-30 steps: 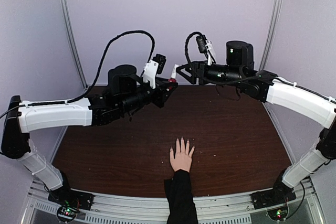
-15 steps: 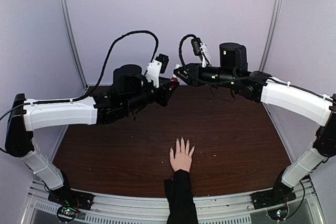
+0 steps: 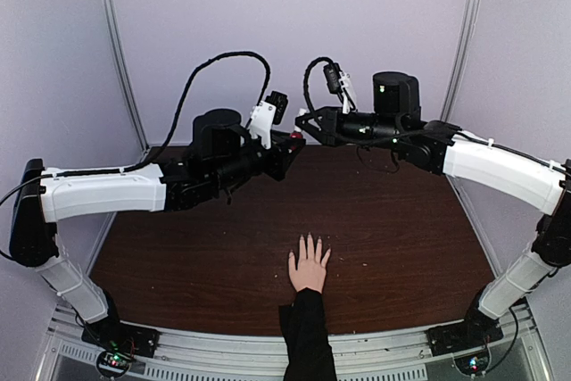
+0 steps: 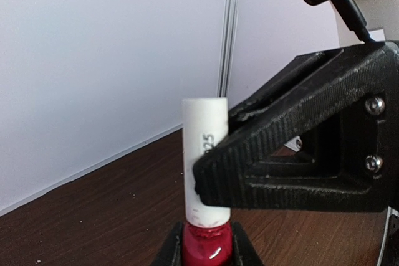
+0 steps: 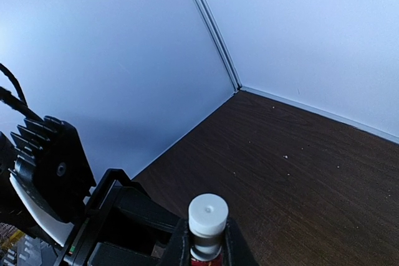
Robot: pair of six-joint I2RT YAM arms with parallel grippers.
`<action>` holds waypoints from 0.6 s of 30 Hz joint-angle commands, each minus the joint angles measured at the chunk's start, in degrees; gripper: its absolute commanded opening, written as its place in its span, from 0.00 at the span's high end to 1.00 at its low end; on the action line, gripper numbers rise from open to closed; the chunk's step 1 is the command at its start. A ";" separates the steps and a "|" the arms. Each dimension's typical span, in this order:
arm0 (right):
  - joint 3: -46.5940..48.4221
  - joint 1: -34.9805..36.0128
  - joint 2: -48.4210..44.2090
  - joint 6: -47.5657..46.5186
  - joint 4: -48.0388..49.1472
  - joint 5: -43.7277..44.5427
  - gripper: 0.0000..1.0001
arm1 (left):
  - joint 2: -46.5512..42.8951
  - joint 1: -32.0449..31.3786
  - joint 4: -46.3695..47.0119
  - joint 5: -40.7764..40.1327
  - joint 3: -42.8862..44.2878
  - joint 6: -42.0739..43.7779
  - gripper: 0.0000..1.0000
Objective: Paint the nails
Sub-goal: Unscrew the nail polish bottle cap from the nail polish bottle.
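A pale hand point(image 3: 309, 267) in a black sleeve lies flat at the table's near edge, fingers pointing away. Its nails point(image 3: 309, 240) are too small to tell their colour. High over the back of the table, my left gripper point(image 3: 287, 144) is shut on the red body of a small polish bottle point(image 4: 207, 247). The bottle's white cap point(image 4: 204, 154) stands upright above it. My right gripper point(image 3: 302, 122) is shut on that cap point(image 5: 207, 215), one black finger point(image 5: 179, 244) on each side. Both grippers are far above and behind the hand.
The dark wooden table point(image 3: 393, 220) carries a few pale specks. Grey walls with metal posts point(image 3: 120, 60) close in the back and sides. The two arms meet over the table's far middle; the sleeve point(image 3: 306, 336) crosses the near edge.
My right gripper has moved left onto the white cap and shut on it. My left arm has shifted slightly right with the bottle. The hand has not moved.
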 commanded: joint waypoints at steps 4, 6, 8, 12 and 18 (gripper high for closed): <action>-0.01 -0.14 -3.01 -2.05 1.47 -3.32 1.00 | -3.00 -0.38 5.09 10.35 -0.18 1.69 1.00; -0.53 -0.26 -3.88 -2.52 2.90 -4.31 1.00 | -3.63 -0.40 6.24 13.11 -0.78 1.33 1.00; -1.19 -0.47 -4.76 -3.06 4.15 -6.47 1.00 | -4.05 -0.23 7.53 16.07 -1.26 1.01 1.00; -2.35 -0.82 -6.24 -3.45 6.53 -10.70 1.00 | -4.64 0.19 11.63 23.25 -2.91 -0.33 1.00; -4.29 -1.08 -8.31 -4.54 10.45 -18.03 1.00 | -4.58 0.96 17.91 35.91 -4.26 -3.87 1.00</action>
